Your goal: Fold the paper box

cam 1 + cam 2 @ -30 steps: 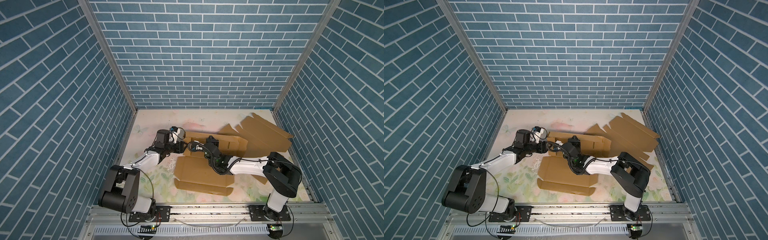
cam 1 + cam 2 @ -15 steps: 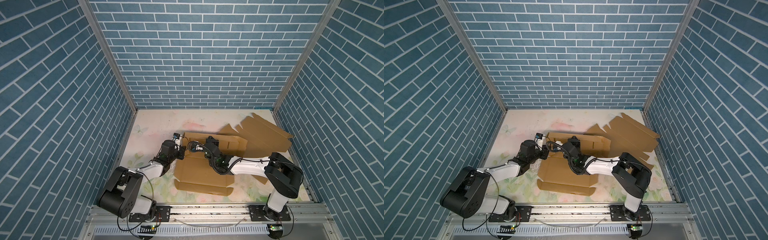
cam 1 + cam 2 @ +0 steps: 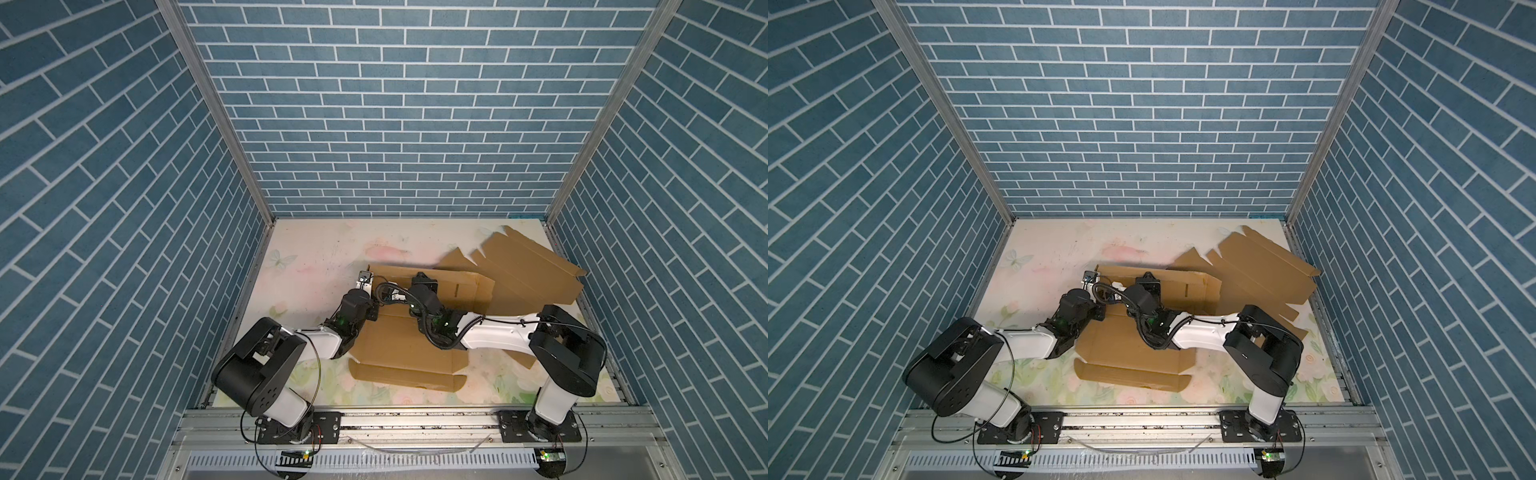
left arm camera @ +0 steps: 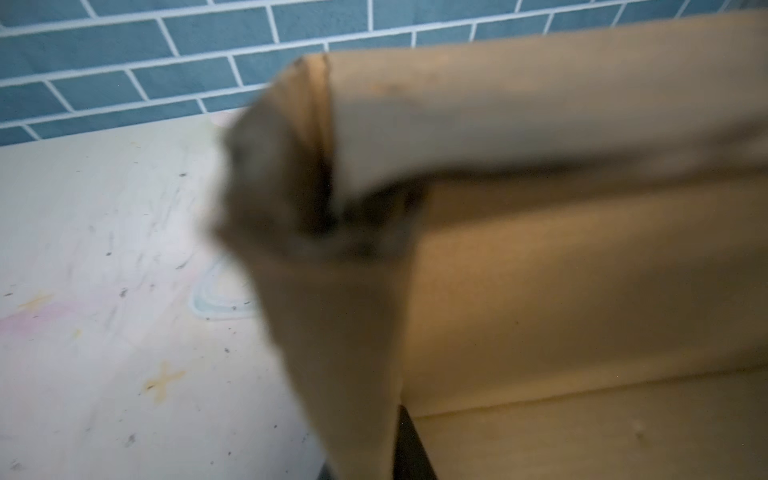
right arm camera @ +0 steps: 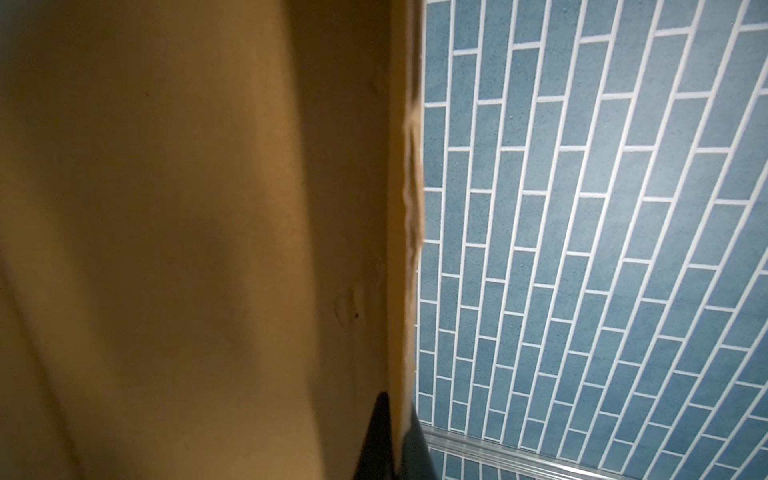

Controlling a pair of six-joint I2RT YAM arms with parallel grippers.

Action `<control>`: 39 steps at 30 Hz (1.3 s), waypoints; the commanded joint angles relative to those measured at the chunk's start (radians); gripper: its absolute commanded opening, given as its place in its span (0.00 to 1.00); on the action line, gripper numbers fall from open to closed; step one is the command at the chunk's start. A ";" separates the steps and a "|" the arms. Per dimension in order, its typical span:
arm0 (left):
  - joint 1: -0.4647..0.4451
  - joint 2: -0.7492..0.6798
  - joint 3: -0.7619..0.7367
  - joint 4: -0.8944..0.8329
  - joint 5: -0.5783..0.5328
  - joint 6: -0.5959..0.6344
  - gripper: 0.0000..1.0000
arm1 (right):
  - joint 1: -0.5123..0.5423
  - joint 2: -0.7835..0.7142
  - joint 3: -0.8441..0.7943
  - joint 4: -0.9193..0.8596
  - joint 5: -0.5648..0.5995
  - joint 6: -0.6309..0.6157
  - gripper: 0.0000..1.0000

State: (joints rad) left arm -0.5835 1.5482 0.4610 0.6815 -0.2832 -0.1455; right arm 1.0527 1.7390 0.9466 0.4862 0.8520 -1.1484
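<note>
Cardboard sits just right of centre on the tabletop [image 3: 316, 266] in both top views: the paper box [image 3: 399, 345] is half-formed; its long axis runs left to right, the right end a little nearer the rail [image 3: 415, 419]; the base panel lies flat, the front flap lies flat toward that rail, and the rear wall stands upright along the far side, open face up.

The left tool [image 3: 374, 305] meets the left end of that rear wall; its blurred wrist view shows a raised flap against one dark finger [image 4: 409, 449], and I cannot tell whether it is clamped. The right tool [image 3: 424, 282] is clenched on the wall's top edge near its middle; card passes between its dark fingers [image 5: 376, 440].

The tabletop is pale, floral and scuffed; blue brick-pattern walls [image 3: 395, 124] close three sides. Bare surface shows left of and beyond the box. On the right, a second cardboard sheet [image 3: 528, 270] lies flat against the right wall, touching the box's rear corner and running under the right arm.
</note>
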 commanded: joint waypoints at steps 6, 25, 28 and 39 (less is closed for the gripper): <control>-0.047 0.094 0.016 0.057 -0.200 0.009 0.00 | 0.007 -0.012 -0.023 -0.044 -0.031 0.036 0.00; -0.055 0.146 0.020 0.117 -0.249 0.008 0.00 | 0.007 -0.014 -0.024 -0.054 -0.039 0.048 0.00; -0.054 0.101 -0.005 0.100 -0.219 0.005 0.16 | 0.006 -0.016 -0.025 -0.057 -0.041 0.049 0.00; -0.049 0.037 -0.077 0.057 -0.122 -0.045 0.41 | 0.006 -0.003 -0.015 -0.059 -0.046 0.052 0.00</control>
State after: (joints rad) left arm -0.6350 1.5684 0.4023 0.7605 -0.4332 -0.1692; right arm 1.0531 1.7378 0.9470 0.4820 0.8433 -1.1301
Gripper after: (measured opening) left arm 0.401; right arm 0.050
